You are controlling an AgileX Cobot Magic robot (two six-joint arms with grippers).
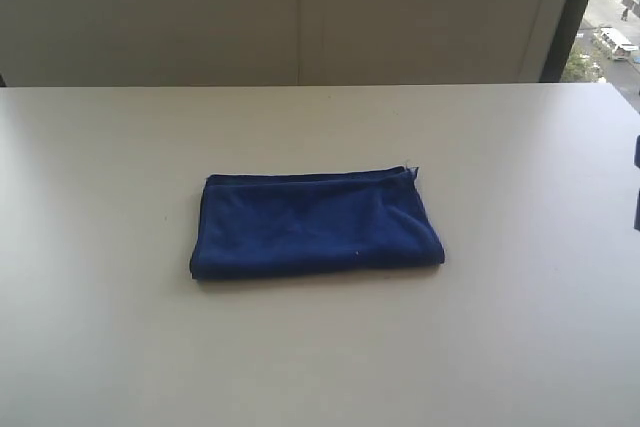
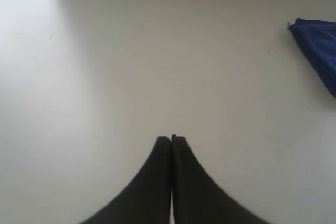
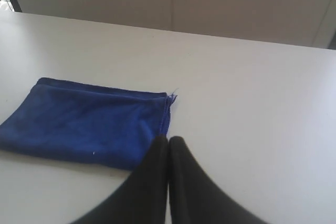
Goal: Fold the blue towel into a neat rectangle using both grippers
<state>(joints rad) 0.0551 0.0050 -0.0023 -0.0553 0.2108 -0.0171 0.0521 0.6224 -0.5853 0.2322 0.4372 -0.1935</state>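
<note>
Lying folded into a rough rectangle near the middle of the pale table (image 1: 100, 347), the blue towel (image 1: 315, 225) is appearing whole only in the exterior view, which is also showing a window (image 1: 612, 27) at the far right. The left wrist view is catching just one corner of the blue towel (image 2: 317, 45), well apart from the left gripper (image 2: 171, 139), whose fingers are pressing together on nothing. The right wrist view is showing the right gripper (image 3: 168, 141), likewise closed and empty, high above the table.
</note>
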